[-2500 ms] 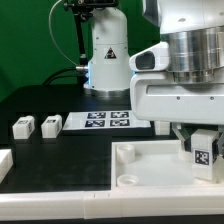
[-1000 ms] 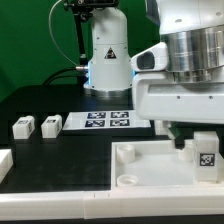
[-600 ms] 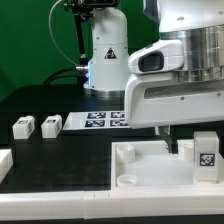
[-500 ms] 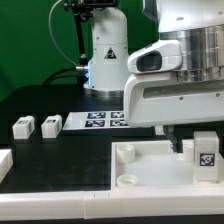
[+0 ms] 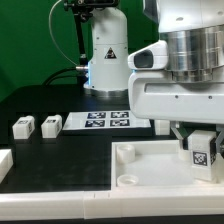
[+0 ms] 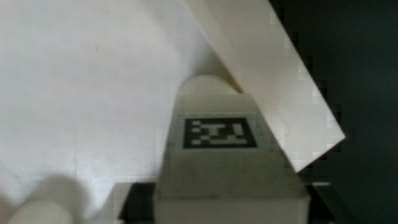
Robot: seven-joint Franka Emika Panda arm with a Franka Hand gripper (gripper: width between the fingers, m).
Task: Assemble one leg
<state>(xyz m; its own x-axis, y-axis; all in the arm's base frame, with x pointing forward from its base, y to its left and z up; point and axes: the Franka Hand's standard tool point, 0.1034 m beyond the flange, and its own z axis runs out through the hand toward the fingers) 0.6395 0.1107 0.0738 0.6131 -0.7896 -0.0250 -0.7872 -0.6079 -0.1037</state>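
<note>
A leg (image 5: 201, 152), a small white block with a square marker tag, stands upright in the near right corner of the large white tray (image 5: 145, 166), at the exterior view's right. My gripper (image 5: 200, 146) hangs straight over it with a finger on each side and is shut on it. In the wrist view the leg (image 6: 222, 130) fills the middle, and dark pads (image 6: 139, 200) press its two sides at the gripper (image 6: 222, 205). The tray floor (image 6: 89, 80) and its raised wall (image 6: 267, 70) lie behind. The leg's foot in the socket is hidden.
Two more legs (image 5: 22, 127) (image 5: 50, 125) lie on the black table at the exterior view's left. The marker board (image 5: 105, 120) lies to the right of them, before the robot base (image 5: 105, 55). A white piece (image 5: 3, 163) shows at the left edge. A round socket (image 5: 127, 181) sits in the tray's near left corner.
The gripper, off the leg and shifted to the exterior view's left half a second ago, has come back over the leg and closed on it. The leg sits slightly turned.
</note>
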